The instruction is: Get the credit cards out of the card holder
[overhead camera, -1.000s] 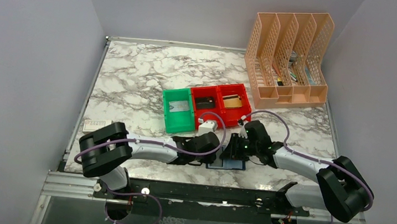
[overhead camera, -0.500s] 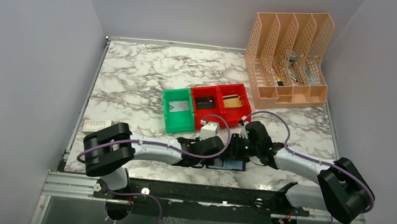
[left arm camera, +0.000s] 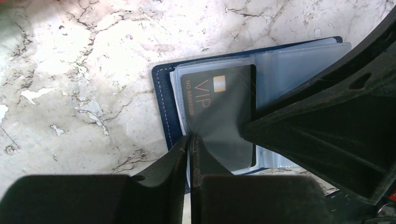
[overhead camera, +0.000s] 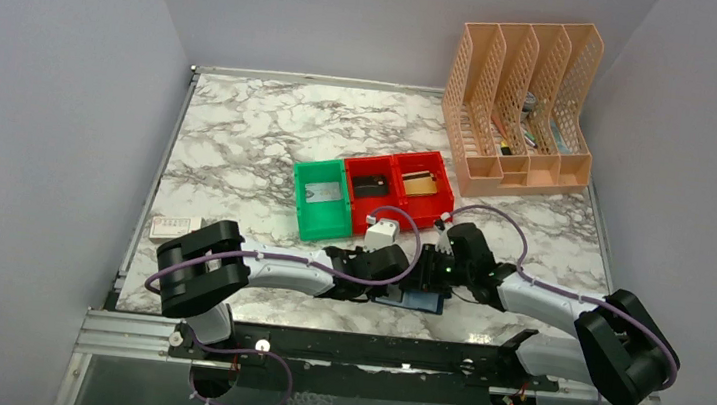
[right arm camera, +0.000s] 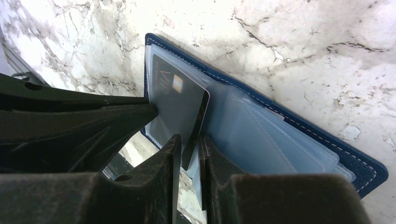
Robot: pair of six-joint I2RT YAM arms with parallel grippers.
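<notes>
Left pincer [left arm camera: 189, 147] pinches the open card holder's [left arm camera: 161, 102] clear sleeve [left arm camera: 219, 151] at lower center; right pincer [right arm camera: 189, 149] is at the edge of the black VIP card [left arm camera: 219, 102] in the holder on the marble tabletop [left arm camera: 84, 70].

Plain grey walls [overhead camera: 40, 129] on three sides; marble-veined table [overhead camera: 240, 140]; even light.

Your left arm [overhead camera: 277, 272] lies low, its forearm running from the folded elbow toward 3 o'clock. Your right arm [overhead camera: 551, 298] comes in opposite, its forearm reaching between 9 and 10 o'clock. The two wrists meet head to head, midway between the bases. Your left gripper [left arm camera: 189, 140] has its fingers pressed almost together, pinching the edge of the clear sleeve [left arm camera: 224, 154]. Your right gripper [right arm camera: 190, 138] has its fingers a narrow slit apart, at the edge of the card [right arm camera: 180, 100].
</notes>
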